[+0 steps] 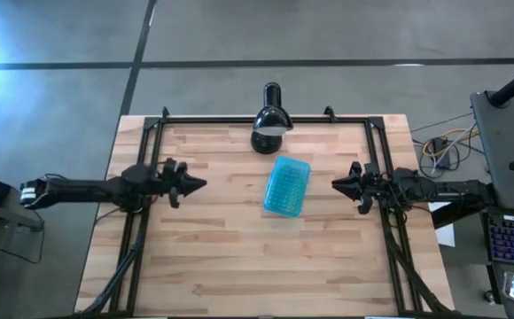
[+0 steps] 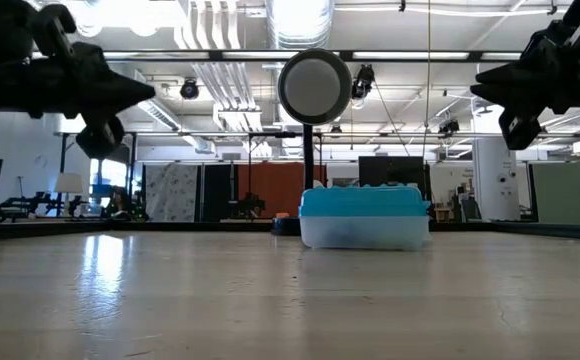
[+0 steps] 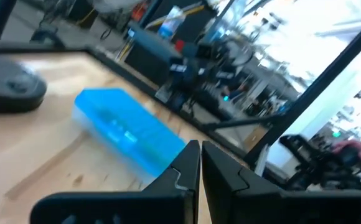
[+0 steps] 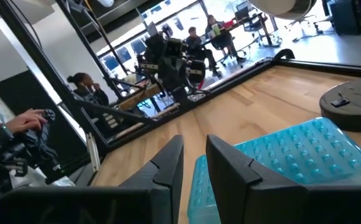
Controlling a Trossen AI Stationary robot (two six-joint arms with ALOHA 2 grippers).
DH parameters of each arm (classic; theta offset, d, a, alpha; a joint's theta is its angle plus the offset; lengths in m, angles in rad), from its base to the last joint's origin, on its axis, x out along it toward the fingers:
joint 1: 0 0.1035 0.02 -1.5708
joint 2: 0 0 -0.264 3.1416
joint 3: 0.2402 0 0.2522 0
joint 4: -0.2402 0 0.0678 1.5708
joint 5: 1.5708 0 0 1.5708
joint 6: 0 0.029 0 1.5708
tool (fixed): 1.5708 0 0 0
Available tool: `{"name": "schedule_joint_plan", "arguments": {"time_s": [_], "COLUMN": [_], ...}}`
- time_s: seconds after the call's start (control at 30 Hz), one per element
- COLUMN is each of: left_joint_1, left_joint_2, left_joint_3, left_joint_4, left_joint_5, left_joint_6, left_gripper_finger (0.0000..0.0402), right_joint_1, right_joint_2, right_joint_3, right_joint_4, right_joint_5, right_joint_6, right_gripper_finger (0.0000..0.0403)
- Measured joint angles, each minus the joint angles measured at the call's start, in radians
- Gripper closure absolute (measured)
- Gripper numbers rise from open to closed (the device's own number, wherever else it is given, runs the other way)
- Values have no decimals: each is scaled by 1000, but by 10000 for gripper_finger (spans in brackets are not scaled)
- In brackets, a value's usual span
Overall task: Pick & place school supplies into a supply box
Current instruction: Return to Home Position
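Both arms are hanging above the table (image 1: 239, 266), tips pointing at each other. The left gripper (image 1: 202, 184) has its jaws pressed together. The right gripper (image 1: 335, 184) shows a narrow gap between its jaws. The supply box (image 1: 288, 187) lies flat between the 2 sets of jaws, lid on, closer to the right ones and touching neither. 1 black lamp (image 1: 270, 120) stands just beyond the box.

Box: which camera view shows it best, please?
The high view: the whole box shows from above, lid shut. The low view gives only one side; the wrist views show it slanted and partly hidden.
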Motion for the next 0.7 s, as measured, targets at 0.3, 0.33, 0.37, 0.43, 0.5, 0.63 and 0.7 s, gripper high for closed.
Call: {"name": "schedule_joint_plan", "arguments": {"time_s": [0.3,0.33,0.37,0.43,0.5,0.63,0.7], "left_joint_1": [0,0,0,0,1,2,2], "left_joint_2": [-193,-220,-245,-288,-338,-395,-396], "left_joint_3": [0,0,0,-1,-1,-1,1], "left_joint_4": [-3,-2,0,-5,-7,-14,-32], "left_joint_5": [0,0,0,0,0,0,1], "left_joint_6": [0,0,0,0,0,0,0], "left_gripper_finger": [401,401,401,401,401,401,401], "right_joint_1": [0,0,0,0,0,0,0], "right_joint_2": [0,1,1,1,1,1,2], "right_joint_3": [0,0,0,0,0,0,0], "right_joint_4": [0,0,0,0,-1,-2,-3], "right_joint_5": [0,0,0,0,0,0,0], "right_joint_6": [0,0,0,0,0,0,0], "right_gripper_finger": [339,339,339,339,339,339,339]}}
